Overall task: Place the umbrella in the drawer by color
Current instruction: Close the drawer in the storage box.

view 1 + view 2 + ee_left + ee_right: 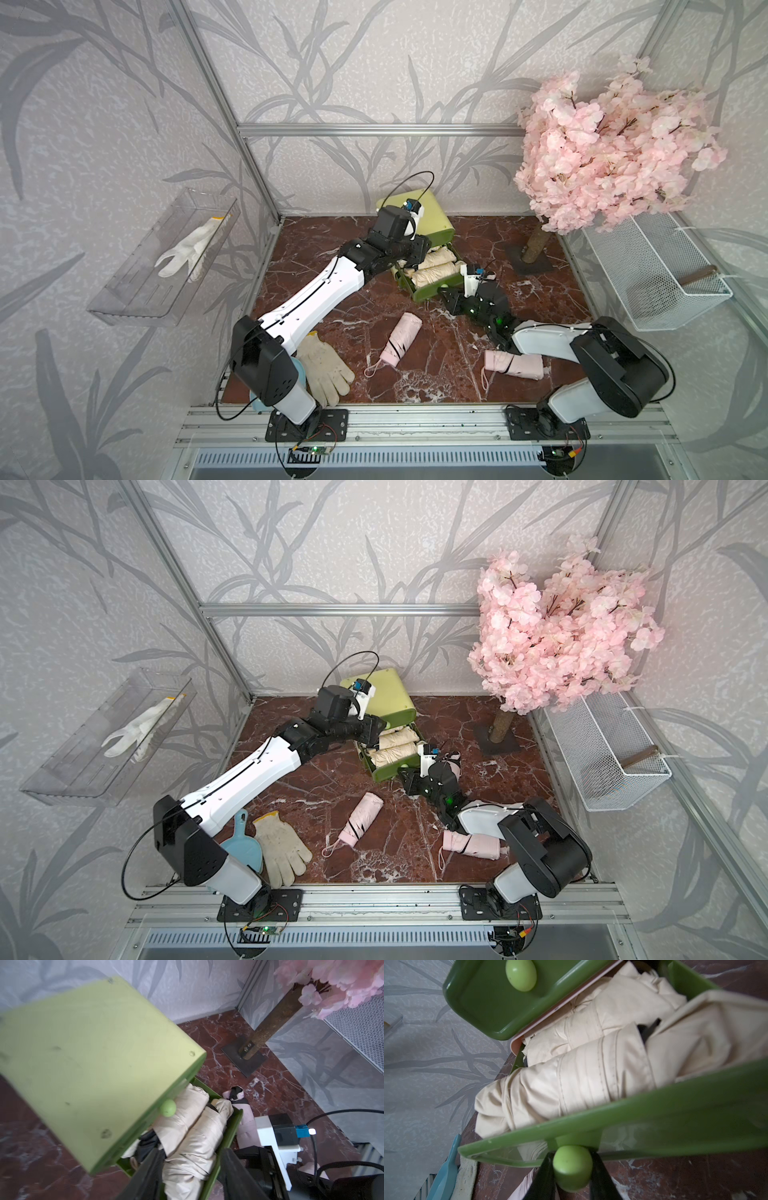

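The right fingers [544, 1178] are clamped on the knob [572, 1167] of the open drawer [654, 1105]. The left fingers [151, 1172] stand apart well above the cream umbrellas [187, 1147] lying inside it; they grip nothing.

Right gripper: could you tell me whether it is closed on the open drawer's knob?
Yes, in the right wrist view the right gripper clamps the round green knob of the pulled-out drawer between its black fingers.
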Motion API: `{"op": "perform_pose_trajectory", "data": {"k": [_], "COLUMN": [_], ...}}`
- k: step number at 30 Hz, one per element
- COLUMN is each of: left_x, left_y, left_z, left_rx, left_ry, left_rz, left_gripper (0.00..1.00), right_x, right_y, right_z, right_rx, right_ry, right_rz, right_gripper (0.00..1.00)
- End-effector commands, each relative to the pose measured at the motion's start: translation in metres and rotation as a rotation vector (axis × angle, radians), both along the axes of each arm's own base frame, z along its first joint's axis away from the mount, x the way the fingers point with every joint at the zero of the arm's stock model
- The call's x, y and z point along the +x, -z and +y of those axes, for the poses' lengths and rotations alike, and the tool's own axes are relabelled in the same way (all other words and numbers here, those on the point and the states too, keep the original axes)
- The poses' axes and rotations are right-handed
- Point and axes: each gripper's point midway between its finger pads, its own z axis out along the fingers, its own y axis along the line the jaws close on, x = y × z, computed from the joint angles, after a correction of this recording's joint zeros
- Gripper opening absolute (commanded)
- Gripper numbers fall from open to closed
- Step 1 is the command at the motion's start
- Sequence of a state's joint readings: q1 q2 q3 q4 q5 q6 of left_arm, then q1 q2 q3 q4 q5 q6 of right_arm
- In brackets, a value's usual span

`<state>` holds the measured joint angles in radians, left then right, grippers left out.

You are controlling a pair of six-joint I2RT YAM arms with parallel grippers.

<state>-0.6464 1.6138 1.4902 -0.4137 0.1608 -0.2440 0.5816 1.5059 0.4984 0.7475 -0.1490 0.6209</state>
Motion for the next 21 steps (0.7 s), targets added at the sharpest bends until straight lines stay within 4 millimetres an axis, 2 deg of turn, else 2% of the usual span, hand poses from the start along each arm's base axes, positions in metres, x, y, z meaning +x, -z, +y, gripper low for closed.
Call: {"op": "perform_pose_trajectory", "data": {"k": [1, 4, 11, 16, 21], "left_x": [-0.021, -0.024, -0.004, 0.000, 0.002], "left_y": [0.032, 0.050, 0.102, 0.114, 0.136], "left_z": [-0.028, -0.031, -0.014, -0.012, -0.001], "left_rx": [-0.042, -0.004, 0.181, 0.198, 0.262], "left_ry": [0.086, 0.084, -0.007, -0.029, -0.063], "left_rz": [0.100, 0.126, 0.150, 0.148, 0.174], "left_gripper": [0.40, 0.34, 0.26, 0.25, 0.24], "right_x": [0.016, 0.016, 0.014, 0.012, 0.012], "right_y": [-0.062, -0.060, -0.059, -0.058, -0.060], "right_z": [0.017, 0.019, 0.020, 0.019, 0.021], "right_rx": [0.111, 0.111, 0.142, 0.141, 0.138], "right_ry": [-0.028, -0.036, -0.041, -0.045, -0.051], "right_rz": [-0.169, -0.164, -0.160, -0.161, -0.165], "right_gripper": [0.25, 0.25, 0.25, 0.25, 0.25]}}
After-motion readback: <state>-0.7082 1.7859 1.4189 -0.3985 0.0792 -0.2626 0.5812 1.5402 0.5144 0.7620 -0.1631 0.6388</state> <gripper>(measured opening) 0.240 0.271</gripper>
